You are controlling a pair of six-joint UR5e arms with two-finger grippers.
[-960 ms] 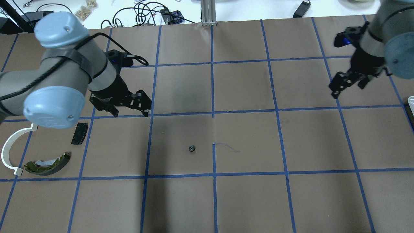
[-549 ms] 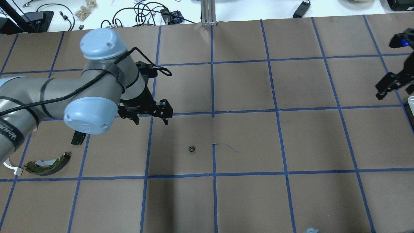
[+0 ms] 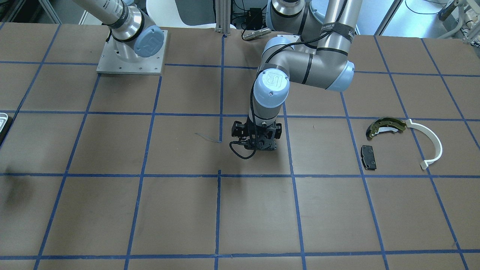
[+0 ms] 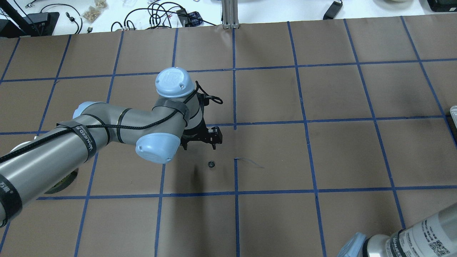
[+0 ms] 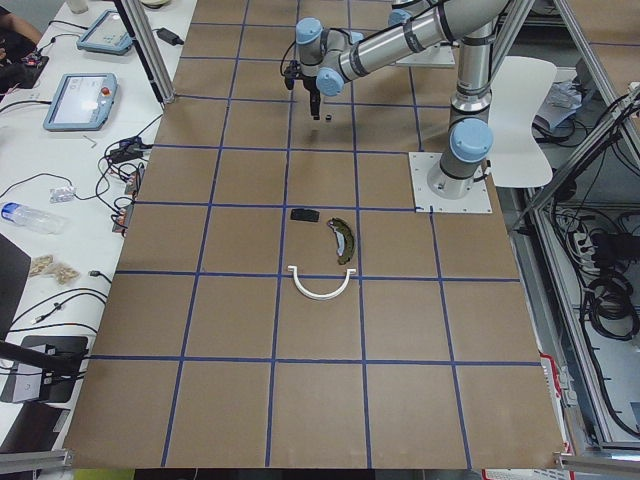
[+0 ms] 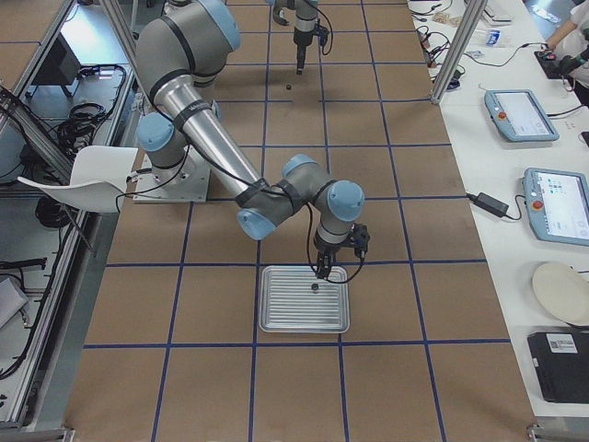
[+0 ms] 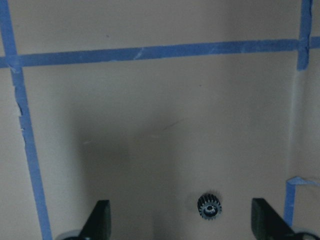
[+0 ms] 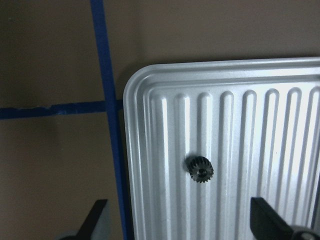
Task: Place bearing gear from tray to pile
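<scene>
One small black bearing gear (image 4: pixel 211 164) lies on the brown table near the centre. My left gripper (image 4: pixel 199 145) hovers just beyond it, open and empty. In the left wrist view the gear (image 7: pixel 210 206) sits between my open fingers (image 7: pixel 100 220), nearer the right one. A second gear (image 8: pixel 201 170) lies in the ribbed silver tray (image 8: pixel 260 115). My right gripper (image 6: pixel 318 273) is open above it, over the tray's (image 6: pixel 304 313) near end. The pile holds an olive brake shoe (image 3: pixel 386 125), a white arc strip (image 3: pixel 431 144) and a black pad (image 3: pixel 368 156).
Blue tape lines grid the brown table. The left arm (image 4: pixel 107 128) hides most of the pile in the overhead view. The right arm's base link (image 4: pixel 410 239) shows at the bottom right there. Cables and clutter lie past the table's far edge (image 4: pixel 160 14).
My left arm has swung right from beside the pile to just above the gear on the table. My right gripper has moved off the right side of the overhead view.
</scene>
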